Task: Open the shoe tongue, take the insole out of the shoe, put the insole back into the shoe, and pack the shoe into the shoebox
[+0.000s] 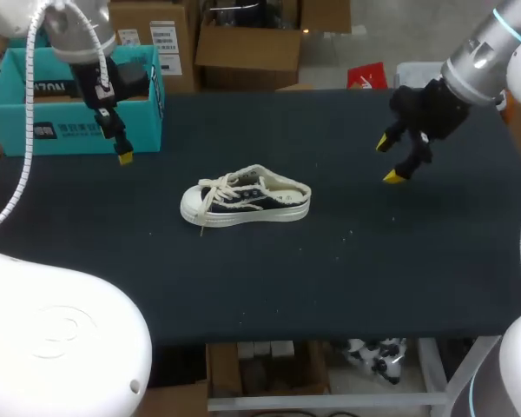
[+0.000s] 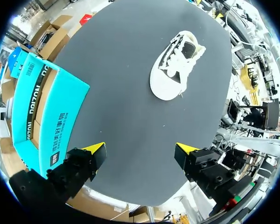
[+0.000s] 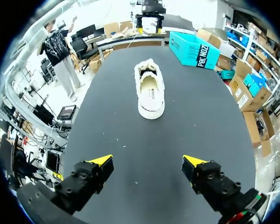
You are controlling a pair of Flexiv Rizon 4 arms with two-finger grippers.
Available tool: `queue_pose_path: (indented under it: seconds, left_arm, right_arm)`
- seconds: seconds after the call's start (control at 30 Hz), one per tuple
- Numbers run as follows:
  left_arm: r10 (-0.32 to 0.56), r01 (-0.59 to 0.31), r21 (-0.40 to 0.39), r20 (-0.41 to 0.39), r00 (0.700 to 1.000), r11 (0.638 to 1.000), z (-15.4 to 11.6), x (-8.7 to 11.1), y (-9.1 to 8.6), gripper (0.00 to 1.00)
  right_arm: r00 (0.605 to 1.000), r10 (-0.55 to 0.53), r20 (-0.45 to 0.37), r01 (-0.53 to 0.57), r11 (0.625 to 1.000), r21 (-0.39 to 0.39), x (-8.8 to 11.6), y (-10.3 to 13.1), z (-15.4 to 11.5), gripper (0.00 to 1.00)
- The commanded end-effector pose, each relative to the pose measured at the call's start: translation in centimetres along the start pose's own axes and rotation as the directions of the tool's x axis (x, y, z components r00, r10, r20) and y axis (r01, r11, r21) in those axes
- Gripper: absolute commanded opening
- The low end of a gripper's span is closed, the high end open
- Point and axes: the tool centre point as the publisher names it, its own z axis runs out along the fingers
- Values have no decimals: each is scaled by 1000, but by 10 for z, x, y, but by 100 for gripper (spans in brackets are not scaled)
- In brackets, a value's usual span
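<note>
A dark low sneaker (image 1: 243,201) with white laces and a white sole lies on its sole mid-table, its toe toward my left arm. Its pale inside shows from the heel end in the right wrist view, where the sneaker (image 3: 149,88) sits well ahead of my right gripper (image 3: 148,161). That gripper (image 1: 388,159) hangs open and empty to the shoe's right. My left gripper (image 1: 120,148) hovers by the front wall of the teal shoebox (image 1: 69,100), open and empty. In its own view the left gripper (image 2: 140,151) has the sneaker (image 2: 175,67) far ahead and the shoebox (image 2: 42,112) beside it.
The black table (image 1: 373,261) carries only the shoe and the open-topped box, which stands at the back left corner. The shoebox (image 3: 193,46) is also seen beyond the shoe from the right wrist.
</note>
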Motion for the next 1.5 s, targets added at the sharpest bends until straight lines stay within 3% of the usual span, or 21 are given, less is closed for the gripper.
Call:
queue_pose_path:
  seconds: [0.03, 0.3, 0.4, 0.47, 0.6, 0.77, 0.93, 1.1, 1.3, 1.5]
  left_arm:
    - [-3, 3, -9, 11, 1000, 1000, -2, 3, -2, 100]
    - [-3, 3, -9, 11, 1000, 1000, -2, 3, -2, 100]
    - [-43, 44, 125, -9, 999, 991, -4, 23, -15, 100]
    - [-98, 104, 155, -41, 994, 983, -1, 34, -23, 100]
    - [-308, 317, 132, -86, 948, 939, 5, 48, -40, 100]
    - [-506, 510, 124, -64, 860, 851, 9, 67, -54, 100]
    - [-623, 629, 113, -85, 778, 769, 10, 84, -65, 100]
    - [-658, 672, 113, -142, 740, 732, 12, 92, -74, 100]
    - [-660, 674, 92, -145, 737, 733, 21, 100, -90, 100]
    - [-640, 655, 89, -149, 754, 751, 29, 110, -105, 100]
  right_arm:
    - [999, 2, 38, -3, 1000, 9, 6, 3, 0, 100]
    - [999, 2, 38, -3, 1000, 9, 6, 3, 0, 100]
    - [999, 5, 40, -5, 1000, -5, 5, 4, 5, 100]
    - [998, 36, 43, -34, 999, -38, 3, 7, 17, 100]
    - [1000, 19, 19, -17, 997, -81, 5, 17, 43, 100]
    - [998, 66, 3, -65, 992, -108, 5, 27, 67, 100]
    - [997, 72, 26, -67, 984, -166, 10, 40, 86, 100]
    - [998, 55, 43, -45, 977, -207, 11, 51, 109, 100]
    - [997, 64, 41, -51, 963, -265, 4, 55, 128, 100]
    - [996, 85, 27, -73, 947, -314, -4, 57, 141, 100]
